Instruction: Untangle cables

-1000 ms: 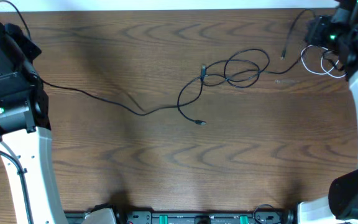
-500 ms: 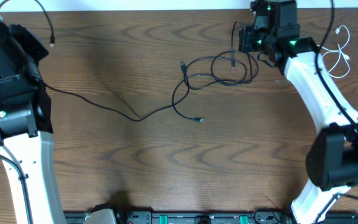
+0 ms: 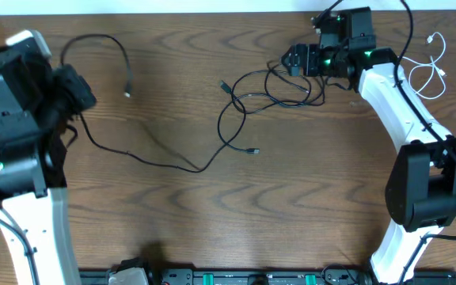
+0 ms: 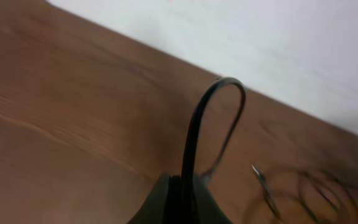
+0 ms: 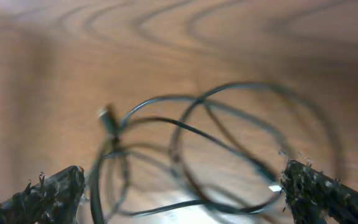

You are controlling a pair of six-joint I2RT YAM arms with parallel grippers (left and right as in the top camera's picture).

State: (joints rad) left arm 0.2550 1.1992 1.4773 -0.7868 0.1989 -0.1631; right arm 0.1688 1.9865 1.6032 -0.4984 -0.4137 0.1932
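Observation:
Overhead, my left gripper [image 3: 84, 100] sits at the far left, shut on a long black cable [image 3: 145, 156]. That cable arcs up from the jaws and ends in a plug [image 3: 127, 93]; its other part trails right into a tangle of black cables [image 3: 279, 89]. The left wrist view shows the cable [image 4: 191, 130] pinched between the shut gripper [image 4: 185, 200]. My right gripper [image 3: 294, 62] hovers open over the tangle's top edge. In the right wrist view, blurred loops [image 5: 229, 149] lie between its spread fingers [image 5: 48, 194], none of them gripped. A white cable [image 3: 430, 73] lies alone at the far right.
One black cable's plug [image 3: 252, 151] lies at mid-table and another [image 3: 224, 85] left of the tangle. The table's back edge [image 3: 212, 13] runs just behind both grippers. Arm bases and hardware line the front edge [image 3: 236, 277].
My right arm left the white cable at the far right, swung left over the black tangle and opened. My left gripper moved right, dragging its black cable and plug further onto the table.

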